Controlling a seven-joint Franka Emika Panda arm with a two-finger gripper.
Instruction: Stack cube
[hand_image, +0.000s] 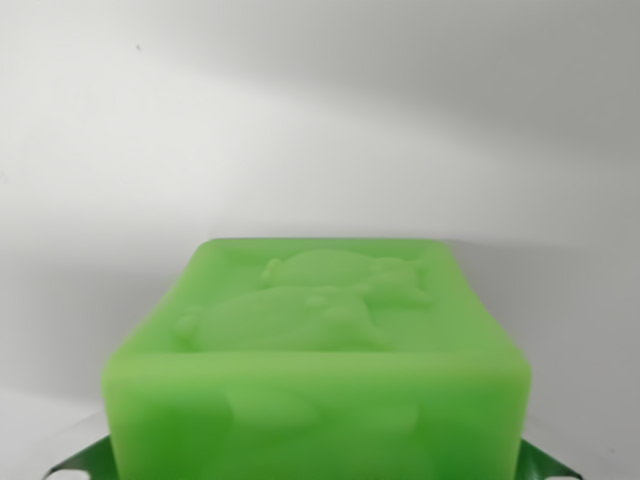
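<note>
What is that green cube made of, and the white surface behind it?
The green cube looks like soft, matte plastic or rubber: slightly translucent, rounded edges, raised figures moulded into its faces. The white surface looks smooth and matte, perhaps painted board or laminate; only soft shadows show, so that stays open.

A plain white surface (300, 120) fills the background, crossed by soft grey shadow

One green cube (315, 360) with a raised relief on its top face is seen. Two dark green corners (75, 462) are shown under it, one at the wrist view's left and one at its right; whether they belong to one object or two cannot be told.
</note>
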